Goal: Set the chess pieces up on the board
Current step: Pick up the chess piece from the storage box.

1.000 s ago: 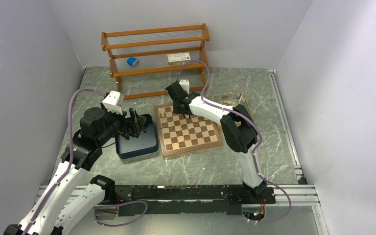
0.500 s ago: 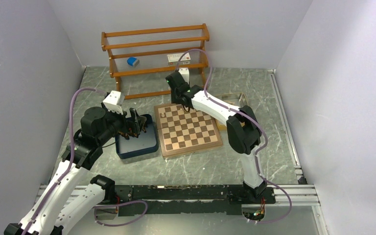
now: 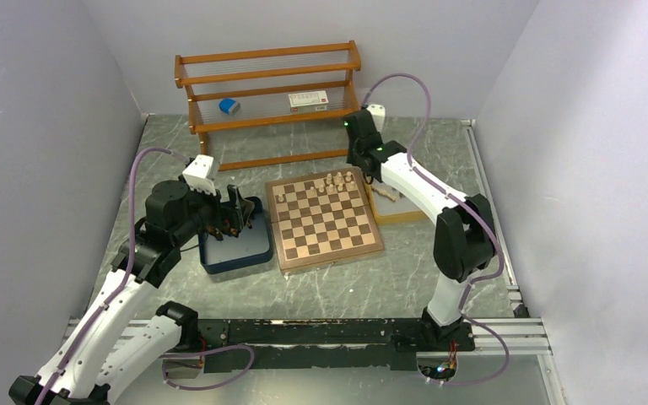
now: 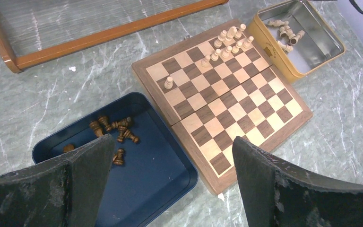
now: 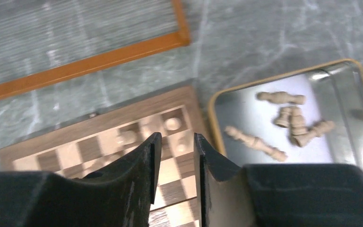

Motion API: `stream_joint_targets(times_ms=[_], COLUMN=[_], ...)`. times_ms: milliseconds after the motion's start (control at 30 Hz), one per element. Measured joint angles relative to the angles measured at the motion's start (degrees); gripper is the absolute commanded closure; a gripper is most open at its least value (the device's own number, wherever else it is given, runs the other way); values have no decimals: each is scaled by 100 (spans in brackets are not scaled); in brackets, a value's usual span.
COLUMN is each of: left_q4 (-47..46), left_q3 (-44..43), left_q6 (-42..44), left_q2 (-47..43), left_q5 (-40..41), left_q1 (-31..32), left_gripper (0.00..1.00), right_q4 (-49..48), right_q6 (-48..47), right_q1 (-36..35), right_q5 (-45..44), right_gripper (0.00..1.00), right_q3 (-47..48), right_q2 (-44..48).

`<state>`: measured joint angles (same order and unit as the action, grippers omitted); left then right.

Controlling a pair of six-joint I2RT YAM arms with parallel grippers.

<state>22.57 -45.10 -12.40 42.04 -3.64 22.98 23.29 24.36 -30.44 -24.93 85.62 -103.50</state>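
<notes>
The board [image 3: 325,221] lies in the middle of the table. Several cream chess pieces [image 3: 337,180] stand at its far right corner, and one cream pawn [image 3: 280,198] stands alone near the far left. More cream pieces [image 5: 293,120] lie in the yellow tray [image 5: 211,106]. Dark brown pieces [image 4: 113,130] lie in the navy tray [image 4: 156,165]. My left gripper [image 3: 234,209] hovers over the navy tray, wide open and empty [image 4: 172,189]. My right gripper [image 3: 360,162] hangs above the board's far right corner, narrowly open with nothing between its fingers [image 5: 177,139].
A wooden shelf rack [image 3: 268,93] stands at the back with a blue item [image 3: 229,106] and a white card [image 3: 308,99] on it. The yellow tray [image 3: 405,211] touches the board's right side. Grey walls close in on the left, right and back.
My right arm has swung right, from over the board's far middle to its far right corner, uncovering the cream pieces standing there. The left arm has barely moved.
</notes>
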Motion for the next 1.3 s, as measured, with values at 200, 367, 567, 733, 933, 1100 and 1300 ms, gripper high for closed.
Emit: stream_joint_targets(times_ms=[200, 367, 567, 733, 933, 1100, 1300], left_q4=[-2, -2, -2, -2, -2, -2, -2], left_q3=[0, 0, 0, 0, 0, 0, 0], left_q6=[0, 0, 0, 0, 0, 0, 0], left_q2=[-2, -4, -11, -11, -9, -22, -39], left_q5=[0, -2, -7, -13, -13, -13, -11], left_q1=[0, 0, 0, 0, 0, 0, 0], left_gripper=[1, 1, 1, 1, 1, 1, 1], right_q4=[-31, -157, -216, -66, -284, -350, -214], right_q6=[-260, -374, -855, -1539, -2614, -3528, -4339], right_q1=[619, 1115, 1606, 1971, 2024, 2013, 2024], right_q5=[-203, -181, 295, 713, 1716, 2382, 2693], right_gripper=[75, 72, 70, 65, 64, 65, 64], right_q3=[-350, -748, -1008, -531, -901, -925, -981], right_q2=[87, 94, 17, -448, -225, -107, -116])
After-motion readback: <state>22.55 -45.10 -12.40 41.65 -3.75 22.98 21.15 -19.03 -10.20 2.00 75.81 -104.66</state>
